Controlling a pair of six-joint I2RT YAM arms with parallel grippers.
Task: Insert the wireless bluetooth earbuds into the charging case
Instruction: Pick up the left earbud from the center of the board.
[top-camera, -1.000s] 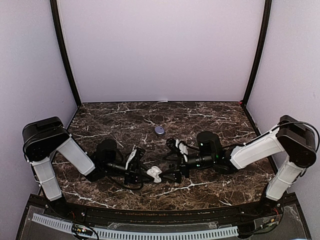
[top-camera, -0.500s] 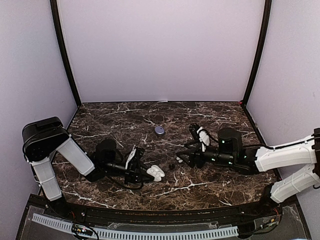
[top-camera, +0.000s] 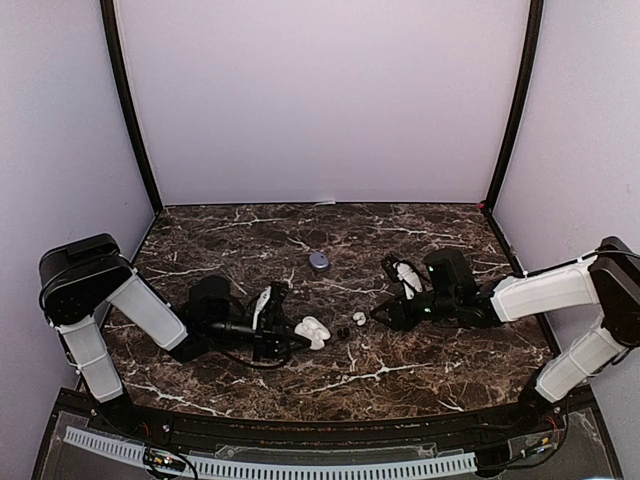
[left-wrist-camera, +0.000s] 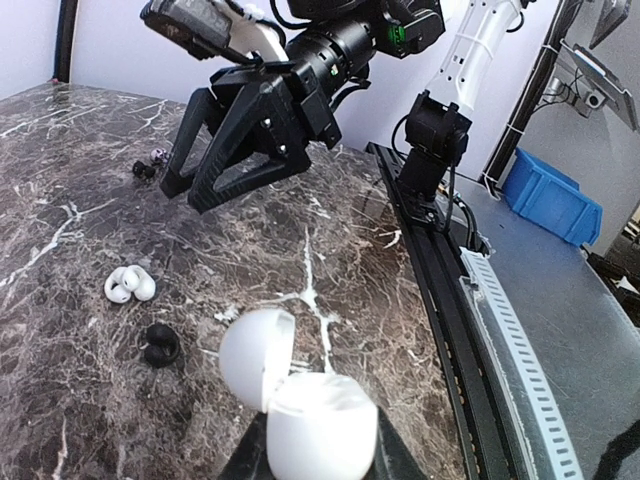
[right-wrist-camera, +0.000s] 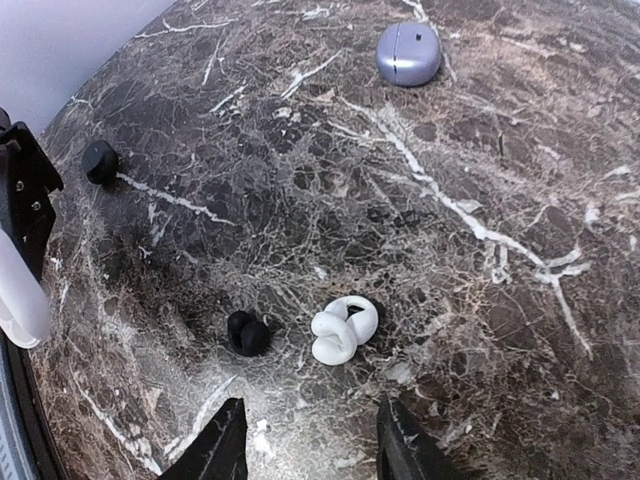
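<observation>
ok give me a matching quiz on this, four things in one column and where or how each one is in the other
1 white case
2 purple case
3 black earbud
4 right gripper

A lid shut, alone farther back on the table
B empty, jaws apart
C lid open, held by the left gripper
D lying on the table beside the white earbud

Pairs: 1-C, 2-A, 3-D, 4-B

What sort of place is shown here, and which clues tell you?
Most likely a robotics lab test cell: a left arm and a right arm bolted at a marble-patterned table, plain lilac walls around it, and a blue storage bin beyond.
</observation>
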